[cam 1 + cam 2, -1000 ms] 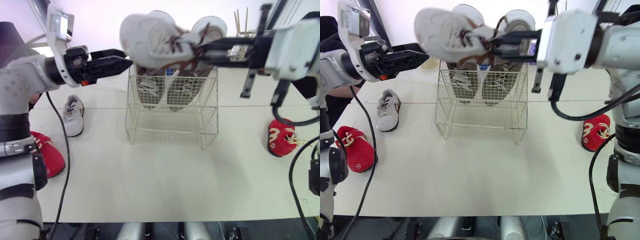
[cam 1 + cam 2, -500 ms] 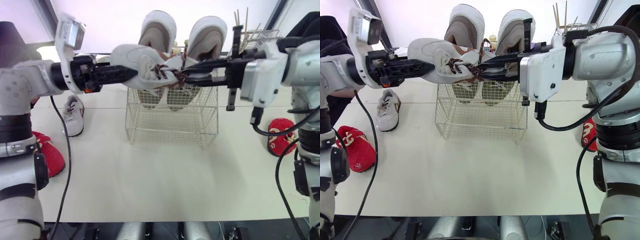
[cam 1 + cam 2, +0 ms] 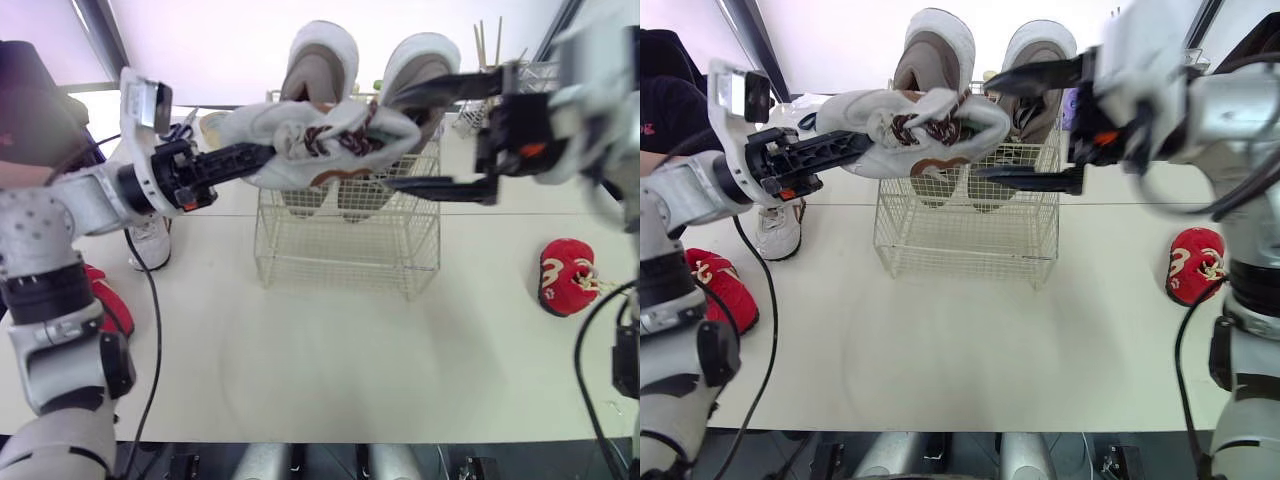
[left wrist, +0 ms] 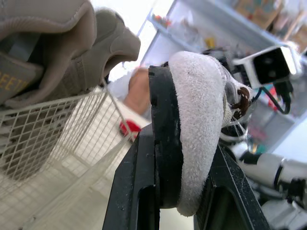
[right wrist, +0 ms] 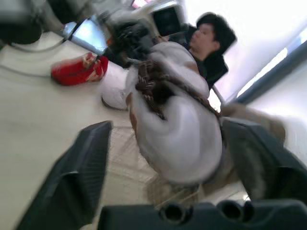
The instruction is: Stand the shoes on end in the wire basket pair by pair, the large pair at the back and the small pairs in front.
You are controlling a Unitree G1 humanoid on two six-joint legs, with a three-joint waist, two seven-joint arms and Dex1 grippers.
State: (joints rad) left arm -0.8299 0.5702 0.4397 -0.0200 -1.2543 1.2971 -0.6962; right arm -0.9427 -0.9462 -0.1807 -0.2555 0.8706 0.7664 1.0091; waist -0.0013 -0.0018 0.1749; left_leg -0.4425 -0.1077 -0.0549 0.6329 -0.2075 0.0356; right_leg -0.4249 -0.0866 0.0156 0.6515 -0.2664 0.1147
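A small white shoe (image 3: 320, 140) with brown laces hangs above the wire basket (image 3: 345, 245). My left gripper (image 3: 258, 155) is shut on its toe end, and in the left wrist view the shoe (image 4: 201, 120) sits clamped between the black fingers (image 4: 139, 191). My right gripper (image 3: 388, 140) is open wide around the shoe's other end, one finger above and one below. The right wrist view shows the shoe (image 5: 177, 129) between the spread fingers (image 5: 81, 167). The large beige pair (image 3: 320, 60) stands on end at the back of the basket.
Its matching white shoe (image 3: 145, 245) lies on the table left of the basket, with a red shoe (image 3: 105, 305) nearer the left edge. Another red shoe (image 3: 565, 275) lies at the right. A person (image 3: 30, 110) sits at the far left. A rack (image 3: 510, 70) stands behind the basket.
My right gripper has opened and let go of the white shoe. My left gripper has closed on the shoe's toe end and now carries it above the basket.
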